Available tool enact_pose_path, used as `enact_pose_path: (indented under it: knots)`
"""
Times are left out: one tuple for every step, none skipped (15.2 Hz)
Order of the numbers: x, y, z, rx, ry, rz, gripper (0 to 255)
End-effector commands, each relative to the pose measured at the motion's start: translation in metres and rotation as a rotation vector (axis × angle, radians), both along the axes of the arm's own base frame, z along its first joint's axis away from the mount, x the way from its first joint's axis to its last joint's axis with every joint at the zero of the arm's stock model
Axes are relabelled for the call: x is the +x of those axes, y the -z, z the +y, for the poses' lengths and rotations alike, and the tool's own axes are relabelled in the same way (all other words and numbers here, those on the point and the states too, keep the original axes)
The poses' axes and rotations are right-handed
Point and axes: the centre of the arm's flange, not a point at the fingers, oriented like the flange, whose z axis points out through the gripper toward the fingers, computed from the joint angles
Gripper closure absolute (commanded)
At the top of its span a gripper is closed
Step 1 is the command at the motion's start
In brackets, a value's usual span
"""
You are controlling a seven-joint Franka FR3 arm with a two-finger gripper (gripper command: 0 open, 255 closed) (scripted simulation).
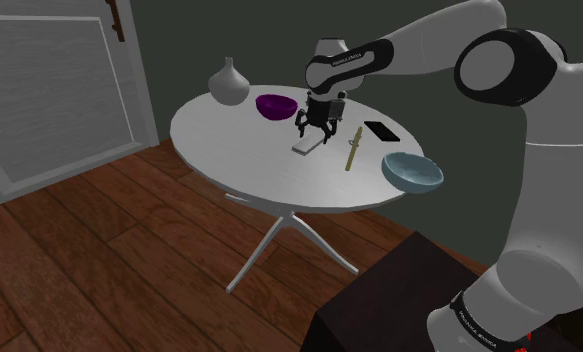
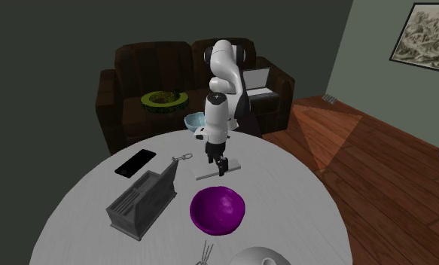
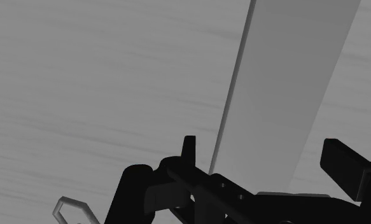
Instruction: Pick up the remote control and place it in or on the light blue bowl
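The flat, pale remote control (image 3: 292, 76) lies just beneath the gripper (image 3: 266, 159), its long axis square to the closing line. The jaws stand wide, straddling it without touching.

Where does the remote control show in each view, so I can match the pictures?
Shoulder view: the pale grey remote lies under the gripper, between the purple bowl and the light blue bowl.
Second exterior view: the remote lies at picture centre, just beyond the purple bowl.
Wrist view: the remote runs as a long slab through the open gripper.
Shared landmark: the gripper over it.
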Motion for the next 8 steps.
enact_pose_path:
  knots:
    - [-0.0001, 0.0003, 0.0, 0.0, 0.0, 0.0, 0]
    - [-0.0001, 0.0003, 0.0, 0.0, 0.0, 0.0, 0]
    - [0.0, 0.0002, 0.0, 0.0, 0.0, 0.0, 0]
    - [0.0, 0.0002, 0.0, 0.0, 0.0, 0.0, 255]
    - [0.0, 0.0002, 0.0, 0.0, 0.0, 0.0, 255]
    - [-0.0001, 0.0002, 0.0, 0.0, 0.0, 0.0, 255]
    - [-0.0001, 0.0002, -0.0001, 0.0, 0.0, 0.0, 255]
    - [-0.0001, 0.0002, 0.0, 0.0, 0.0, 0.0, 255]
